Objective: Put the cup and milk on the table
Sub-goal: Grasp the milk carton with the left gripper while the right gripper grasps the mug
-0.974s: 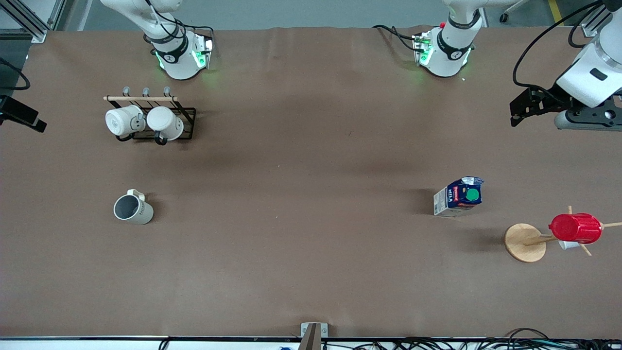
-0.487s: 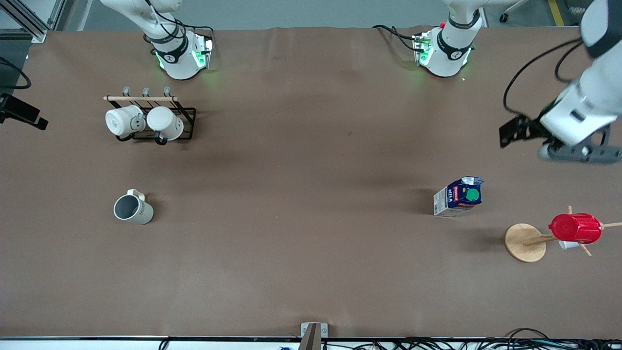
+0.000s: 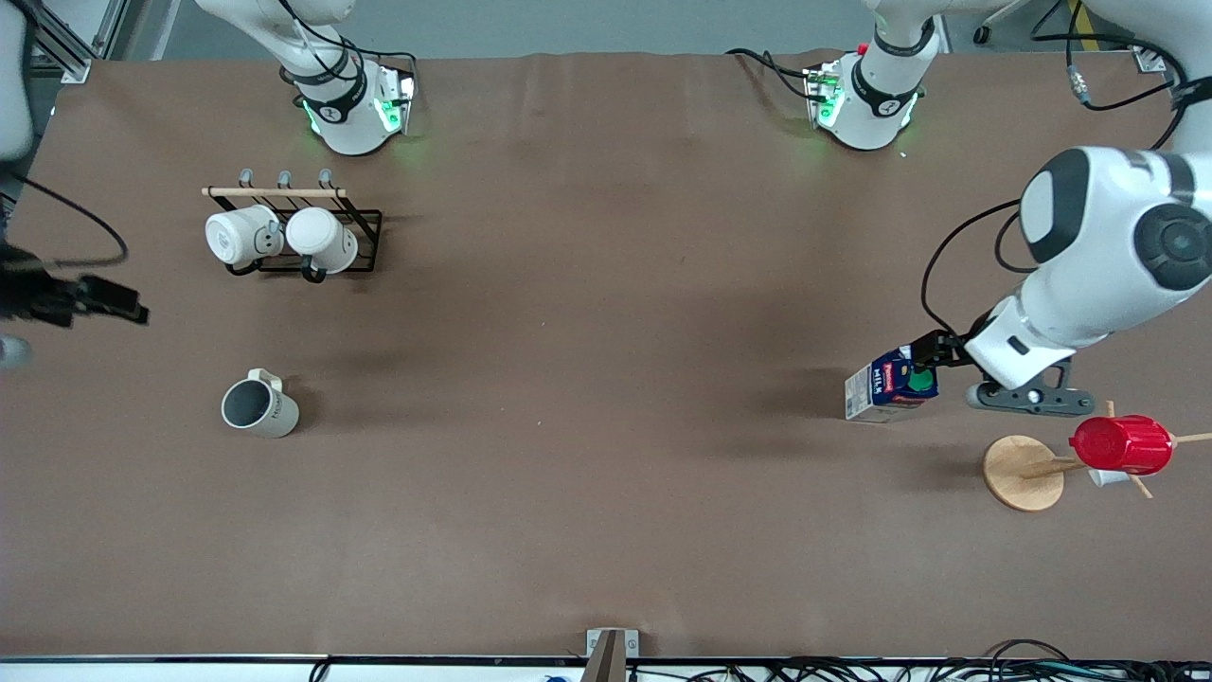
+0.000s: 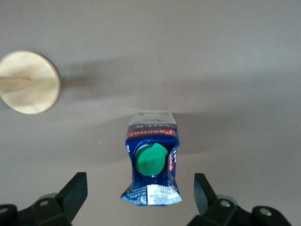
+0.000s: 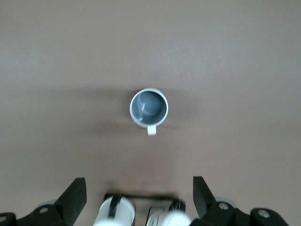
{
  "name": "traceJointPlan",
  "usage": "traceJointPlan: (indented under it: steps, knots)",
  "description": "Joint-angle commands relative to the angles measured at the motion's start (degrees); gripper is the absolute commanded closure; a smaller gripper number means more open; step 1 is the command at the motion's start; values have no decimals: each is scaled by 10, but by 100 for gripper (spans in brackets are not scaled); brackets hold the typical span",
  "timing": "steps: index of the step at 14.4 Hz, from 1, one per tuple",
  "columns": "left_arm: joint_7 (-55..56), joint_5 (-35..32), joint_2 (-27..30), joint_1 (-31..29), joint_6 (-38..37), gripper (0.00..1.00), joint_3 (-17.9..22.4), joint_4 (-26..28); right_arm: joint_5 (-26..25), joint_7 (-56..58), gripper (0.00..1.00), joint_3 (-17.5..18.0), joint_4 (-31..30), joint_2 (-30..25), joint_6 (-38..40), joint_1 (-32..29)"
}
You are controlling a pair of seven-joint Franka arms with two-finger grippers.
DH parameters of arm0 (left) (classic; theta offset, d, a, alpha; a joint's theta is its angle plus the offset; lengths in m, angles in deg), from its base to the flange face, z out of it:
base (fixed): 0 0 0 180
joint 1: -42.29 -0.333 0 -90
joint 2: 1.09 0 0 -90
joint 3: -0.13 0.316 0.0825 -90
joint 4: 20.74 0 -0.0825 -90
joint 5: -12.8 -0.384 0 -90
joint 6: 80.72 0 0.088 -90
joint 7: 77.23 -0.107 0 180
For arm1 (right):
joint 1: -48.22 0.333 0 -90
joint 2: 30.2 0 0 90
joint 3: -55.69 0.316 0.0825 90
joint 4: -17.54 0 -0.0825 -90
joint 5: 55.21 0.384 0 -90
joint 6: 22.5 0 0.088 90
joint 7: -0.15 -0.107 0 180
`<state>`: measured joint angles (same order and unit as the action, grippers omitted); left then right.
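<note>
The wooden disc (image 3: 1023, 472) with the red ribbed cup (image 3: 1122, 444) stands nearest the front camera on the table (image 3: 606, 530). Farther from that camera, the cup (image 3: 258, 407) stands upright toward the right arm's end and the milk (image 3: 893, 383) toward the left arm's. The left gripper (image 4: 141, 195) hangs over the milk, jaws wide open; coming down off-centre could topple the carton. The right gripper (image 5: 139, 197) hovers above the table, short of the cup, jaws open too.

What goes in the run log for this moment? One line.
left gripper: open over milk | right gripper: open, above table, short of cup | neither held
</note>
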<state>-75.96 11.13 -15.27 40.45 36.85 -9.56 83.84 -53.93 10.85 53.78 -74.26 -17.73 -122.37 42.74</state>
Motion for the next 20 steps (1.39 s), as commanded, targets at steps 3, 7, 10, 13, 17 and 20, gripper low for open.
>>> traceJointPlan:
  steps: [3,7,10,13,17,20]
  knots:
    - [4,-5,-26,-1,33,0,-1,17,-2,56,0,2,-88,66,-158,-13]
    - [3,-5,-46,-1,41,15,-1,16,-2,129,0,-19,-101,120,-233,-16]
    - [3,-5,-46,-1,34,34,-1,17,-2,129,0,-19,-159,120,-324,-12]
    - [4,-5,-43,0,22,56,-2,16,-1,129,1,-18,-169,135,-343,-8]
    - [3,-5,-28,0,-26,65,-3,-4,-1,129,16,-18,-189,150,-397,0]
    - [3,-1,-27,4,-58,65,-4,-38,-1,125,61,-18,-196,152,-412,1]
